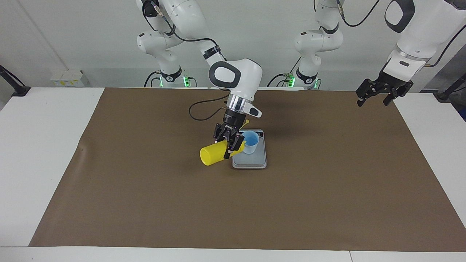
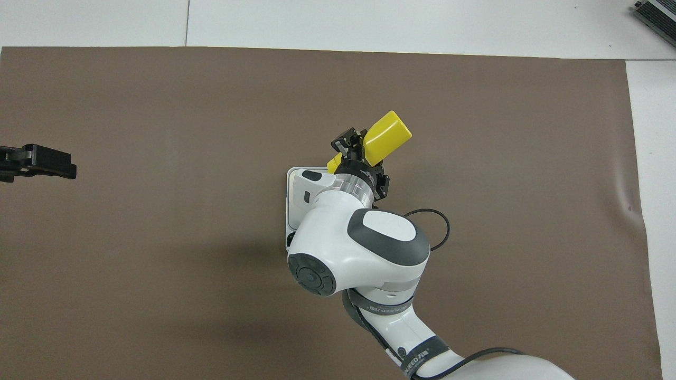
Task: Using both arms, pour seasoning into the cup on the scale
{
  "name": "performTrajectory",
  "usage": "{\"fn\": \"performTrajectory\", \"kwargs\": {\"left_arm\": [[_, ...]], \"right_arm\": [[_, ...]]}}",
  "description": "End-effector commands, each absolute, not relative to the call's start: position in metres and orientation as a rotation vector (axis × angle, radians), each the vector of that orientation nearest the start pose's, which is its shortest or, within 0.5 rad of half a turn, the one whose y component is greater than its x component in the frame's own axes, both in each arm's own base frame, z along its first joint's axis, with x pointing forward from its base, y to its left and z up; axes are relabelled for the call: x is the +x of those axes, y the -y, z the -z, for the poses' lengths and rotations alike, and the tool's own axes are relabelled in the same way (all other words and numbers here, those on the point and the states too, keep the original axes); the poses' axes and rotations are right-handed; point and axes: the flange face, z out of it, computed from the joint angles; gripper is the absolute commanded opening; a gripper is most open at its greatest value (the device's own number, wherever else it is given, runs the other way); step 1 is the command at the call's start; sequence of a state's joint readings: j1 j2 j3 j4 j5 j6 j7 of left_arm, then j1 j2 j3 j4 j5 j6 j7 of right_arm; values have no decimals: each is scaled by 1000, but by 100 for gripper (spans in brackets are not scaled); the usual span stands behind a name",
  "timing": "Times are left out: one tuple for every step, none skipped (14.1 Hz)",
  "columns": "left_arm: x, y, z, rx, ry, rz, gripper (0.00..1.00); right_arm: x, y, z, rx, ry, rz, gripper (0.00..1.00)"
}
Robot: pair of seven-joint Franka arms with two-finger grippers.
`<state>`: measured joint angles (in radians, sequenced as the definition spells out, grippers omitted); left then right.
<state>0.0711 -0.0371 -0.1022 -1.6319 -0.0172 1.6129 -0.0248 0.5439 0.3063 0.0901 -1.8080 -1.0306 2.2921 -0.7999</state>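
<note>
One yellow seasoning bottle point(image 1: 213, 154), one blue cup point(image 1: 250, 142), one scale point(image 1: 255, 160), one brown mat point(image 1: 327, 182) on one bench point(image 1: 47, 145), two end effectors.
</note>
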Motion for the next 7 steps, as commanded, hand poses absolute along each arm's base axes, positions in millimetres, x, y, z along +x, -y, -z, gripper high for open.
{"fn": "performTrajectory", "kwargs": {"left_arm": [[538,18,-619,-3135,10,33,100],[538,18,-619,-3135,10,33,100],[538,18,-619,-3135,7,33,100],[538,18,-619,-3135,10,33,100],[538,18,-619,-3135,10,33,100],[538,18,-619,-3135,10,33,100],[538,18,-619,-3135,10,33,100]], "right_arm": [[546,-352,-431,1304,-1999,-184,0],[546,-345,-443,1346,-1988,-201,0],[541,-339,-455,1399,-1981,-224,0],[537,-331,-466,1463,-1972,-245,0],[534,-322,-476,1527,-1968,-262,0],[531,-315,-484,1583,-1969,-279,0],[532,-305,-492,1658,-1962,-296,0]]}}
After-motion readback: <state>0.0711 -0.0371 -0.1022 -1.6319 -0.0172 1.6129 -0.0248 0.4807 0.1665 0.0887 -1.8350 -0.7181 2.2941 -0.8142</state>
